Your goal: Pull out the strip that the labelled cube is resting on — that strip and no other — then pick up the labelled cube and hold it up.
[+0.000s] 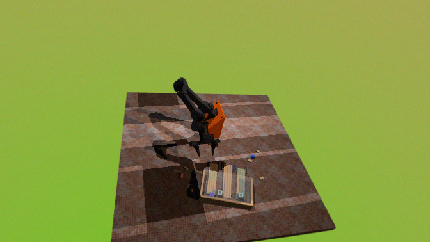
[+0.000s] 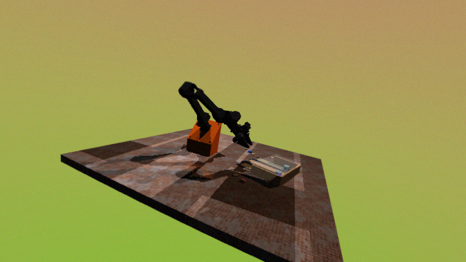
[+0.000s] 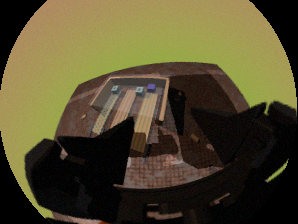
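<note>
1. Black and wide open, the tool (image 1: 205, 148) hangs above the tabletop (image 1: 153, 192) with nothing between its fingers, both tips pointing downward.
2. It sits between the orange base block (image 1: 217, 123) and the wooden tray (image 1: 227, 201), short of the tray's near end and not touching it.
3. The tray holds three pale strips side by side: a left strip (image 1: 212, 182), a middle strip (image 1: 227, 180) and a right strip (image 1: 240, 180).
4. Small cubes sit at the far end of the tray, away from the arm: a purple cube (image 1: 212, 194) on the left strip, a pale cube (image 1: 219, 193) beside it and another pale cube (image 1: 240, 194) on the right strip.
5. Which cube carries the label cannot be told; they are too small in every view.
6. The wrist view looks along the strips, with the tray (image 3: 107, 92) ahead of the dark fingers.
7. Scattered on the tabletop near the tray lie a blue piece (image 1: 253, 156), a red piece (image 1: 181, 175) and a few tan bits (image 1: 262, 178).
</note>
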`<state>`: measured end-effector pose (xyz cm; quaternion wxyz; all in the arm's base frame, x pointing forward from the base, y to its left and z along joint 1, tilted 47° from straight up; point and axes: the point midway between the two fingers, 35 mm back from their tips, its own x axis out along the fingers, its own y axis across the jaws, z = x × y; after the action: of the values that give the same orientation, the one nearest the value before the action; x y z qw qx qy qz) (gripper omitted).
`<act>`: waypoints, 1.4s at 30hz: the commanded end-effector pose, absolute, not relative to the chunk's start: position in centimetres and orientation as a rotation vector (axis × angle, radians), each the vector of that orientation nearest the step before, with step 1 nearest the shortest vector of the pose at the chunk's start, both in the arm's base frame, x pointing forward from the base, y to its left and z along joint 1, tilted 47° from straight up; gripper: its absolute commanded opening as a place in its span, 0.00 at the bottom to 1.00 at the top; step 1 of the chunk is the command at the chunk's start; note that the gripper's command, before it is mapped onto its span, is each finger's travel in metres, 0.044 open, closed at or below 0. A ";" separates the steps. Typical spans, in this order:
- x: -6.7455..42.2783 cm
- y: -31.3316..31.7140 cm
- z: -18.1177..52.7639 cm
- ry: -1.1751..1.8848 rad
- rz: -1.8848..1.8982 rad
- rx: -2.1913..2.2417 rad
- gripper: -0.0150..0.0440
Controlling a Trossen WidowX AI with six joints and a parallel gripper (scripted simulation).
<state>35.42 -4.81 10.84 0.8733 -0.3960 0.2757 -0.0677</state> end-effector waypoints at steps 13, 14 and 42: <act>30.0 7.7 3.1 0.525 -0.126 -0.825 0.93; 30.0 7.7 3.1 0.525 -0.126 -0.825 0.93; 38.7 10.5 -5.4 0.953 -0.329 -0.583 0.25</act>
<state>37.48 10.32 -3.72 0.8490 -0.3001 0.4152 -0.1291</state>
